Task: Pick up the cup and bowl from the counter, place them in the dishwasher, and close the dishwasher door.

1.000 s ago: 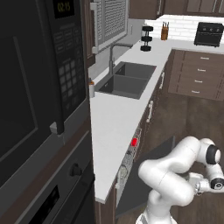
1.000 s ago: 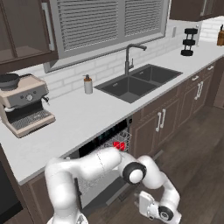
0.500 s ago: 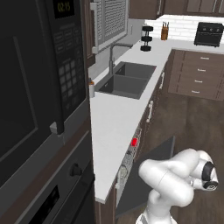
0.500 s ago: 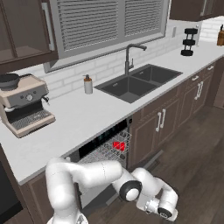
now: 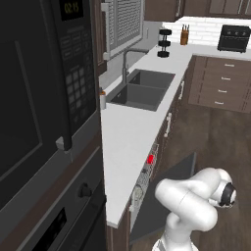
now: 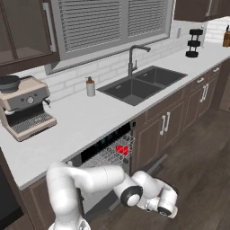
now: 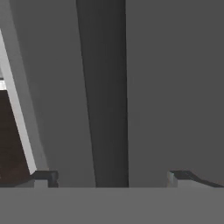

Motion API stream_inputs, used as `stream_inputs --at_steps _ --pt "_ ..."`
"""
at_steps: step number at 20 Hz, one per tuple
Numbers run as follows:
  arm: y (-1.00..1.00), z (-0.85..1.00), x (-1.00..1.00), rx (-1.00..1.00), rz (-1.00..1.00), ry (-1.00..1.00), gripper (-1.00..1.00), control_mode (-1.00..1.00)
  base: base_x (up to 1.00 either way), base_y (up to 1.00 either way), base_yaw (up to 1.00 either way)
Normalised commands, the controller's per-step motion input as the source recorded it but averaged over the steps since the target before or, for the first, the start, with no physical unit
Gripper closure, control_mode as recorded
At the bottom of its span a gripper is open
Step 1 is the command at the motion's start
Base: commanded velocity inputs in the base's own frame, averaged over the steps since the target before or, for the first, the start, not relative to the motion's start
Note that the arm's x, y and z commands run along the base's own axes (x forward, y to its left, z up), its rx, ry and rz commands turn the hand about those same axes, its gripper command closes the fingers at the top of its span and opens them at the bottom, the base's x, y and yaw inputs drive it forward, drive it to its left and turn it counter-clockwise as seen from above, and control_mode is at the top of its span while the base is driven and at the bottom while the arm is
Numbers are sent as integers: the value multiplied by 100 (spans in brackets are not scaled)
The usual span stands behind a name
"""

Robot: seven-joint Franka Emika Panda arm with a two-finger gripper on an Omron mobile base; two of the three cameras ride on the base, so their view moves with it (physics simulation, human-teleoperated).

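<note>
While the dishwasher door (image 5: 169, 196) hangs open, dropped outward from the cabinet front toward the floor, the arm is folded low beside it with its wrist out past the door's free edge, as the left base view shows. The gripper (image 7: 111, 177) points at a flat grey surface close in front of it, crossed by one dark band that runs from the top of the hand view to the bottom; this is judged to be the door, though which face cannot be told. Both finger tips stand spread wide, one at each lower corner of that view, with nothing between them. The cup (image 6: 121, 149) sits as a red spot in the white wire rack of the dishwasher (image 6: 110, 152), up and behind the hand, beneath the edge of the counter (image 6: 90, 121). The bowl shows as a pale round shape in the near part of the rack, and the counter shows no cup or bowl, so loading is judged complete. The relation that governs the coming move is this: the door's long edge runs parallel to the cabinet front, and the hand lies on its outer side, so a push toward the cabinets and upward is what closing calls for.
</note>
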Motion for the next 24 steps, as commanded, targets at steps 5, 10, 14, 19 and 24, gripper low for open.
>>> stream_inputs --at_steps 5,10,14,19,24 --pt "5 -38 7 2 4 0 -100 -100 0 0 0" --pt "53 13 22 18 7 -3 -100 -100 0 0 0" --pt "91 65 33 34 6 -4 -100 -100 0 0 0" --pt "100 65 39 32 3 -5 -100 -100 0 0 0" --pt "100 46 55 22 2 -4 -100 -100 0 0 0"
